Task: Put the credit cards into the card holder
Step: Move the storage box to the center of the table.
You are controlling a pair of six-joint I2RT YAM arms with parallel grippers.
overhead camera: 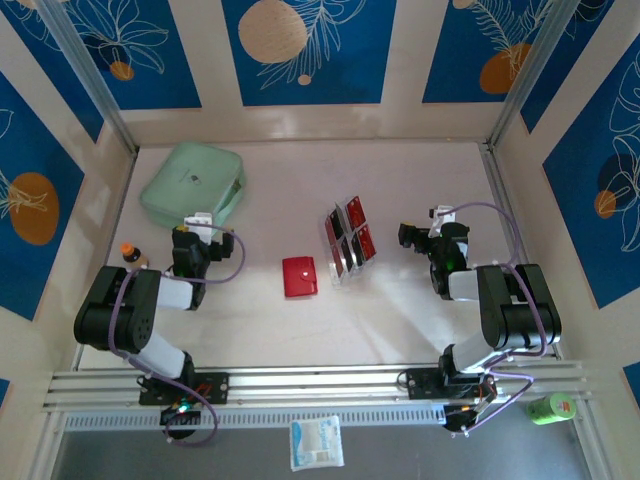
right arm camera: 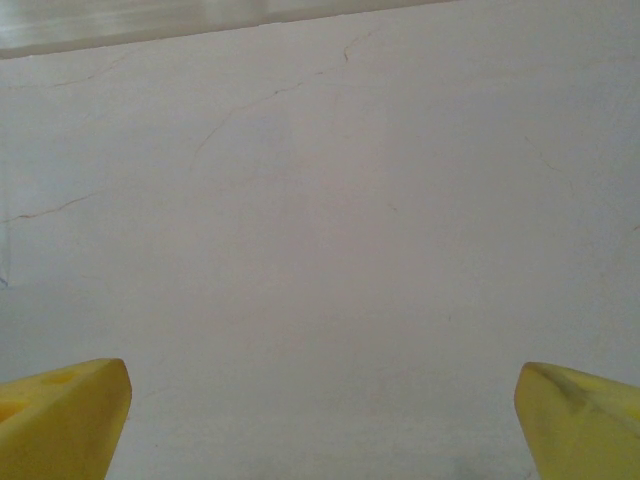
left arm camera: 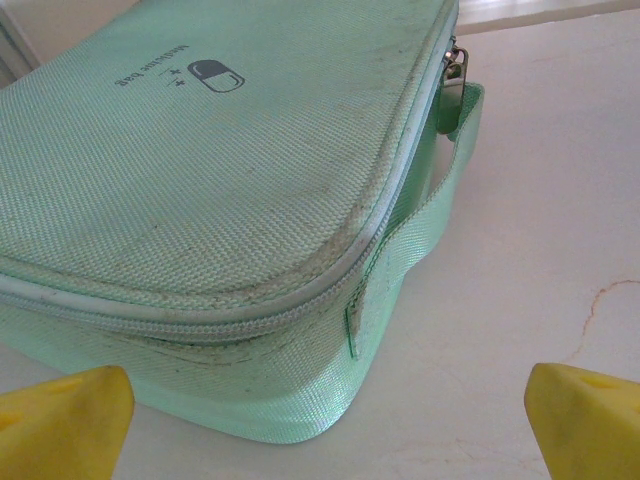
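The card holder (overhead camera: 299, 276), a small square red wallet, lies shut and flat near the table's middle. Just right of it, several red-and-black credit cards (overhead camera: 350, 238) stand upright in a clear plastic rack (overhead camera: 341, 277). My left gripper (overhead camera: 197, 224) hovers well left of the wallet, by the mint-green case (overhead camera: 190, 180). Its yellow fingertips (left arm camera: 62, 420) stand wide apart; the gripper (left arm camera: 325, 440) is open and empty, facing the case's corner (left arm camera: 330, 400). Right of the rack, my right gripper (overhead camera: 414, 234) is also open (right arm camera: 320, 430), over bare table (right arm camera: 320, 250).
The mint-green zipped case (left arm camera: 200, 150) with its strap sits at the back left. A small orange-capped bottle (overhead camera: 128, 253) stands beside the left arm. Off the table, a green can (overhead camera: 550, 407) and a white packet (overhead camera: 316, 442) lie near the front rail.
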